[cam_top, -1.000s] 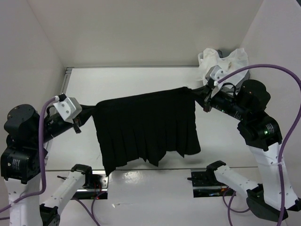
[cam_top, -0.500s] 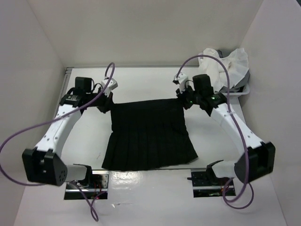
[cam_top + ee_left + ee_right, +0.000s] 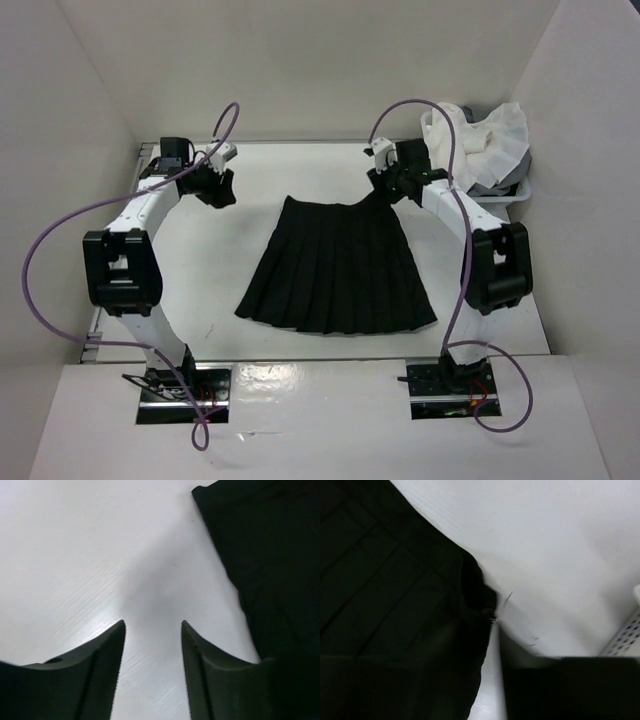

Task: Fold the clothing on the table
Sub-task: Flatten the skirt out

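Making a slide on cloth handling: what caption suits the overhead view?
Black pleated skirt lies flat on the white table; open left gripper stands clear, right gripper at its waistband corner.

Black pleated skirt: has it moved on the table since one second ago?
Yes. The black pleated skirt has moved away from the near edge of the table, which its hem overlapped then; it now lies flat, waistband toward the far edge.

right gripper (image 3: 495, 630) — hold unclear, skirt (image 3: 270, 555) cropped

The black skirt (image 3: 335, 270) is seen spread flat on the worktop (image 3: 200, 290), left fingers (image 3: 220, 192) held clear, right fingers (image 3: 381, 188) at its waistband corner.
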Motion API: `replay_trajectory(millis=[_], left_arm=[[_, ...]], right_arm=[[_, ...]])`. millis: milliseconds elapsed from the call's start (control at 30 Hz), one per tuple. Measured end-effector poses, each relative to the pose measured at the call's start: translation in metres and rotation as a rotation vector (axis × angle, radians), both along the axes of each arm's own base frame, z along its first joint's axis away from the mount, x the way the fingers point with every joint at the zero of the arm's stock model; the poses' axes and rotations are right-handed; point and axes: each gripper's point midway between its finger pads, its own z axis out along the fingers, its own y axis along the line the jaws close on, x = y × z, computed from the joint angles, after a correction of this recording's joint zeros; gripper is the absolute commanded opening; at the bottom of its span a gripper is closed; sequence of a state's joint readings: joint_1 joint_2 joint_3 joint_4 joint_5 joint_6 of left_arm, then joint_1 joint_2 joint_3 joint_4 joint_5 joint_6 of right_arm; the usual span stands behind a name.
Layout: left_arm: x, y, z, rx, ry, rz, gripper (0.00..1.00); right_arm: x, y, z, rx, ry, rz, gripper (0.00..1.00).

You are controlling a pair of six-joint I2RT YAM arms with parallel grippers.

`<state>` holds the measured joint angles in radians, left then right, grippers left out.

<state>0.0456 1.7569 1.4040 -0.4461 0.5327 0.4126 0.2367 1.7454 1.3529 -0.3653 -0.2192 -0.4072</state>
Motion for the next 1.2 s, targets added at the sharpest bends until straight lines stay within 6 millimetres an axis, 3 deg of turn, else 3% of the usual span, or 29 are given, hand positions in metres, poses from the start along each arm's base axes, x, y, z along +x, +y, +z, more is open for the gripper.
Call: replay_trajectory(millis=[33, 133, 233, 367, 433, 500, 667, 767, 867, 1067, 1200], left_arm=[[0.007, 0.003, -0.003, 0.004, -0.001, 0.007, 0.58], [0.022, 0.009, -0.006, 0.003, -0.001, 0.028, 0.66], [0.029, 0.009, 0.001, -0.016, -0.012, 0.054, 0.74], [0.023, 0.010, 0.017, -0.040, -0.033, 0.099, 0.94], [0.010, 0.011, 0.030, -0.052, -0.040, 0.137, 1.00], [-0.002, 0.016, 0.052, -0.070, -0.062, 0.190, 1.00], [-0.037, 0.041, 0.127, -0.104, -0.180, 0.362, 1.00], [-0.059, 0.042, 0.148, -0.120, -0.197, 0.406, 1.00], [-0.071, 0.039, 0.134, -0.132, -0.131, 0.419, 1.00], [-0.098, 0.036, 0.054, -0.119, 0.134, 0.447, 1.00], [-0.105, 0.035, 0.036, -0.111, 0.190, 0.452, 1.00]], right_arm=[[0.007, 0.000, -0.004, -0.007, 0.002, -0.012, 0.72], [0.036, -0.001, -0.011, -0.033, -0.015, -0.044, 0.99], [0.065, -0.009, -0.009, -0.074, -0.062, -0.131, 0.99], [0.076, -0.023, 0.003, -0.121, -0.135, -0.281, 0.99], [0.068, -0.024, 0.009, -0.134, -0.150, -0.322, 0.99], [0.052, -0.011, 0.020, -0.122, -0.146, -0.324, 0.99], [0.003, 0.051, 0.055, -0.012, -0.141, -0.231, 0.99], [-0.029, 0.077, 0.054, 0.015, -0.110, -0.163, 0.99], [-0.048, 0.081, 0.030, -0.006, -0.032, -0.140, 0.99], [-0.070, 0.065, -0.021, -0.079, 0.128, -0.173, 0.99], [-0.076, 0.069, -0.037, -0.066, 0.192, -0.178, 0.99]])
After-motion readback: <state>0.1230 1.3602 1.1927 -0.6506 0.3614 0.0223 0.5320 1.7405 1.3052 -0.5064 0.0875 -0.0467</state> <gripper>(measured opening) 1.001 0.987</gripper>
